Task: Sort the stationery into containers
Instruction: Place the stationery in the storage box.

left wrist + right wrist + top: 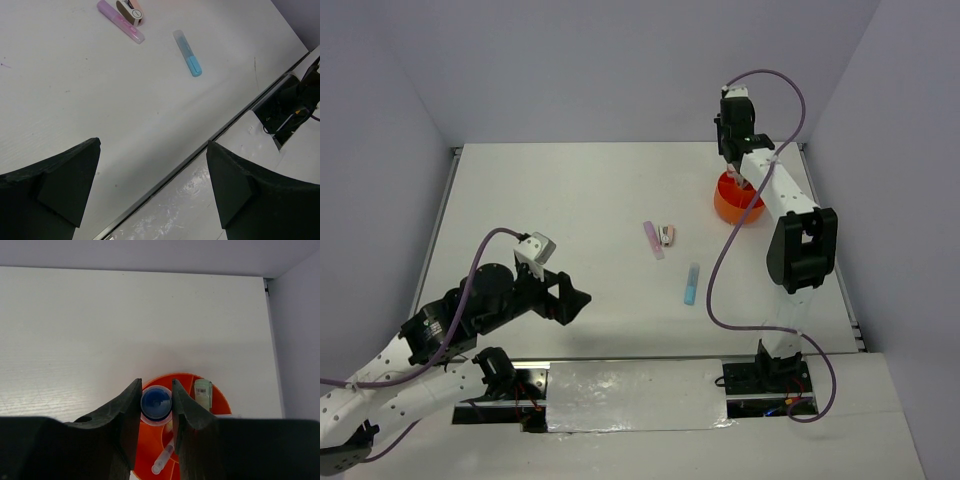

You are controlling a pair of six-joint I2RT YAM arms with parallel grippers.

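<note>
Pale lilac walls box in a white table (570, 200), and the orange pot (728, 208) sits at its far right, under the right arm. The job looks partly done. The right wrist view shows a green item (203, 392) standing in one compartment and a clear pen (162, 460) lying in another. The right hand (156, 387) is closed to a narrow gap on a blue marker (156, 404) directly over the pot. The marker is seen end-on, so its long axis runs up and down, lower end aimed into the pot. Which compartment lies beneath it I cannot tell, nor whether it already touches the floor. Three things are left out on the table, near the middle and well apart from the pot. A pink pen (653, 239) lies with its long axis running mostly far to near, near end canted slightly right. A short pink-and-tan stub (667, 235) is right against its far half. A blue pen (691, 283) lies apart, nearer the arms, also roughly far to near, solid blue end toward the near edge and clear end away. The left hand (568, 300) hangs wide open and empty above the near left of the table, aimed toward those three.
</note>
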